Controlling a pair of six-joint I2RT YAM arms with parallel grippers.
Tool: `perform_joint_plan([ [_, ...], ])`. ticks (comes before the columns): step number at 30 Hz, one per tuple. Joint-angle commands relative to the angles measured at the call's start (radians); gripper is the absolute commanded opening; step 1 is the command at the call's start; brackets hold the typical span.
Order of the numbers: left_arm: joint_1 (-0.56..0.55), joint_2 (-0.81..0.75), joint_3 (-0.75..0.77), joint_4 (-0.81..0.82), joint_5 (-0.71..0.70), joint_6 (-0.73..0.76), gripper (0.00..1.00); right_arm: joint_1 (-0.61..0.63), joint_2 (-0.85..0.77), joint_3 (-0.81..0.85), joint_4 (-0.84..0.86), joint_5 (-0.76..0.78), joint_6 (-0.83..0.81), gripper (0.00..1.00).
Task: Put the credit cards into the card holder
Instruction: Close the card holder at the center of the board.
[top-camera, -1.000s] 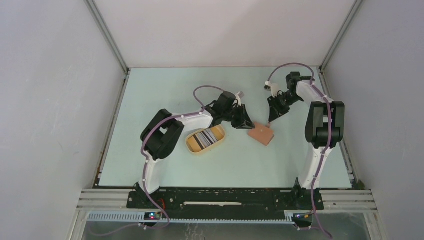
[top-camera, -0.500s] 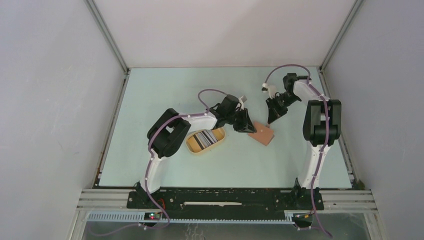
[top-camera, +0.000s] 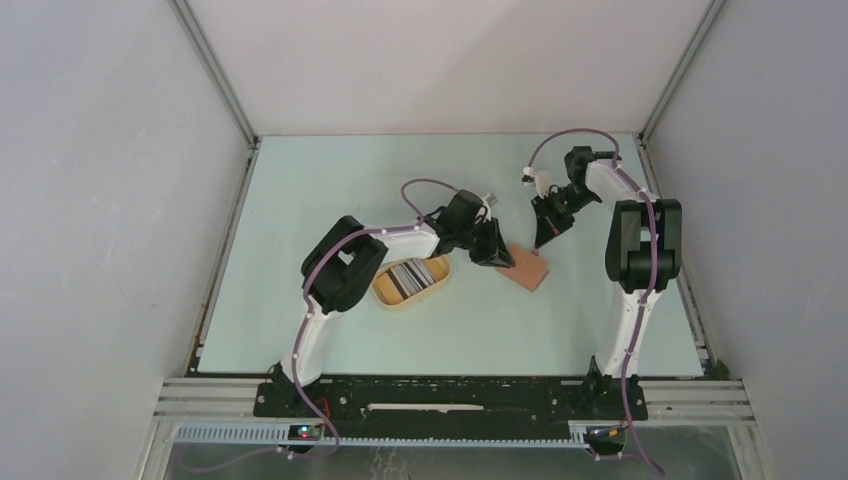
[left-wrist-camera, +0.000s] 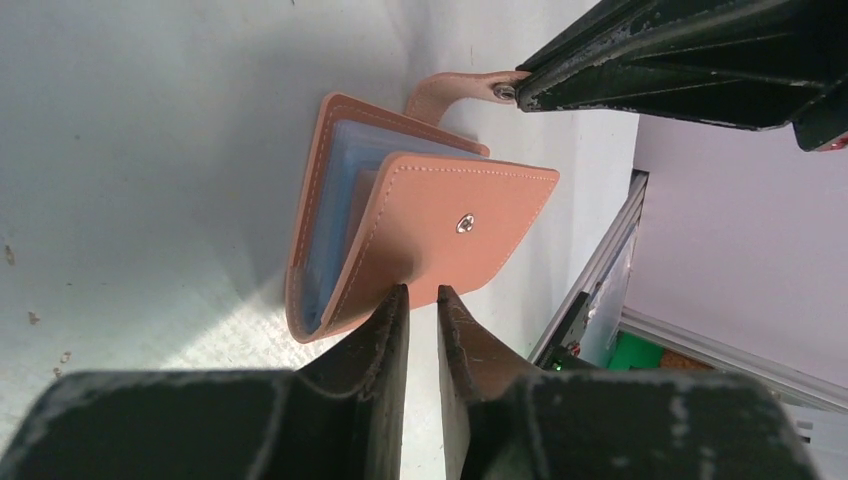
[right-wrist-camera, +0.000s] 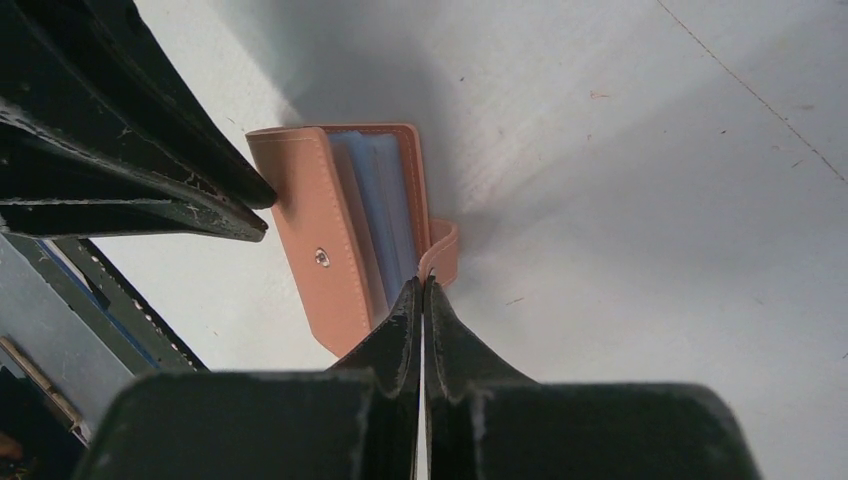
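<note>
The reddish-brown card holder (top-camera: 527, 269) lies on the table, partly open, with its blue lining showing (left-wrist-camera: 335, 190). My right gripper (right-wrist-camera: 424, 283) is shut on its snap tab (right-wrist-camera: 447, 250), with the tab end pinched between the fingertips. My left gripper (left-wrist-camera: 422, 291) stands at the near edge of the holder's top flap (left-wrist-camera: 440, 230). Its jaws are a narrow gap apart with nothing between them. The credit cards (top-camera: 408, 276) lie as a striped stack in the yellow tray (top-camera: 379, 288), left of the holder.
Both arms converge on the holder near the table's middle-right. Aluminium frame rails (top-camera: 698, 320) border the table on the left, right and front. The left arm's elbow (top-camera: 345, 265) hangs beside the tray.
The right gripper has closed onto the snap tab. The left arm has reached a little further down toward the holder. The holder has shifted slightly.
</note>
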Motion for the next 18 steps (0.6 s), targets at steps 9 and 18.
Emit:
perform_joint_plan([
  [9, -0.015, 0.046, 0.109, -0.097, -0.011, 0.046, 0.15, 0.018, -0.119, -0.05, 0.005, -0.075, -0.068, 0.0],
  [18, -0.02, 0.066, 0.127, -0.127, -0.01, 0.048, 0.08, 0.075, -0.185, -0.173, 0.055, -0.022, -0.118, 0.0],
])
